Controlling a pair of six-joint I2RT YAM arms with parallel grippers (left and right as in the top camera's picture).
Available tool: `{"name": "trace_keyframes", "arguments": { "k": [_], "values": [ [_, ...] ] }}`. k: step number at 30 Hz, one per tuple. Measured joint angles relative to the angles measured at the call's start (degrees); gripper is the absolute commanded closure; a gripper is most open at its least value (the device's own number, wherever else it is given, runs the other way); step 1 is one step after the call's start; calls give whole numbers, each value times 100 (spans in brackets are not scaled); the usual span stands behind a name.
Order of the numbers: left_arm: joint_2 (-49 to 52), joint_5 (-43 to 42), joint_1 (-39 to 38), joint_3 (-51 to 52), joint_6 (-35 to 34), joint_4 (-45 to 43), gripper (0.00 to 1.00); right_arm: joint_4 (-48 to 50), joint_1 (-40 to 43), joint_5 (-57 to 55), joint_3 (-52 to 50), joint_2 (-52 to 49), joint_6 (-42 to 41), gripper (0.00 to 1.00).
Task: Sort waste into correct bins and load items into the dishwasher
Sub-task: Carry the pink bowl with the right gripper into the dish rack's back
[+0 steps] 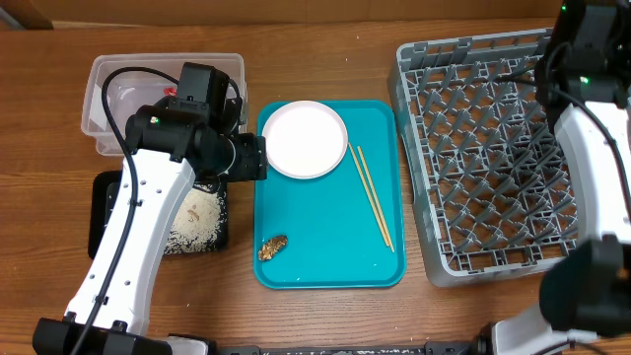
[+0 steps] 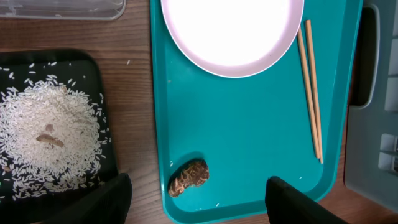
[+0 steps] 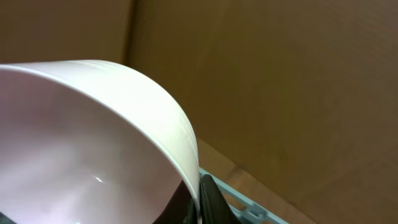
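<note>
Hovering above the teal tray's left edge, the left gripper (image 2: pixel 198 193) has fingers spread. The right gripper (image 3: pixel 200 202) pinches the rim of a white bowl (image 3: pixel 81 143).

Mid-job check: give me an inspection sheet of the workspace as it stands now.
Surface: wooden table, a stray rice grain beside the black tray.
Job's things: plate, chopsticks and brown food lump on the teal tray; rice piled in the black tray; clear tub behind it; bowl held near the dish rack.
Clutter: nothing seen.
Grippers: left claw open, above the teal tray's left edge by the plate; right claw shut on the bowl's rim.
Cables: black cable loops from the left arm over the clear tub.
Surroundings: brown board behind the rack.
</note>
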State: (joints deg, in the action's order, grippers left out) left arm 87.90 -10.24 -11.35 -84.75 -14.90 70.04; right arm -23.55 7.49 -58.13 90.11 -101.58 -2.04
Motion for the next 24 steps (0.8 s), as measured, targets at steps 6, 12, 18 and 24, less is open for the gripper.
{"name": "trace_keyframes", "arguments": {
  "k": [6,12,18,24],
  "values": [
    [0,0,0,0,0,-2,28,284,236,-697,-2,-1062,57,96],
    [0,2,0,0,-50,-72,25,297,227,-896,-7,-1617,61,96],
    [0,2,0,0,-131,-105,25,46,59,-872,-9,-1786,-7,96],
    [0,2,0,0,-149,-105,24,-337,-114,-813,-11,-1786,-125,96]
  ]
}}
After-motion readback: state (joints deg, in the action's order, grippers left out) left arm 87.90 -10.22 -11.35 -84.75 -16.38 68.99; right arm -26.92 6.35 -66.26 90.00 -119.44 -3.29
